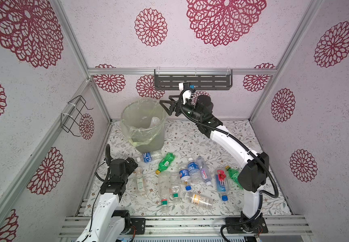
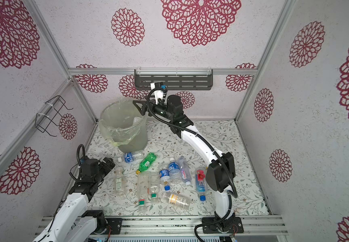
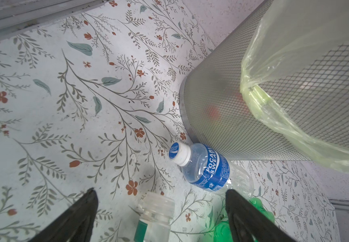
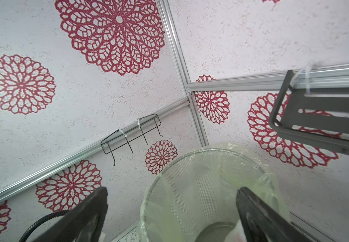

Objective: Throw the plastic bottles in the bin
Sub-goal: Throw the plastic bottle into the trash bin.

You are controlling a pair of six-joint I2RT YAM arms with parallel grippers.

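Both grippers are opened wide and empty; the bottles (image 1: 194, 174) are left on the mat (image 1: 190, 138) by the bin (image 1: 148, 144).

The right gripper (image 4: 171, 194) is held above the bin's rim, its fingers (image 4: 89, 209) spread fully apart with nothing between them. A pale shape inside the bin may be a bottle, though it is blurred by the liner. The left gripper (image 3: 160, 191) is likewise spread wide, poised low near the cap end of a clear bottle (image 3: 156, 218), and nothing is gripped. A blue-labelled bottle (image 3: 207, 167) is laid against the bin's foot, and the others are strewn across the floral mat between the arms. The booth is walled with white panels printed with red flowers (image 1: 150, 27). A black shelf (image 1: 192, 81) and a wire rack (image 1: 75, 115) are fixed to them.
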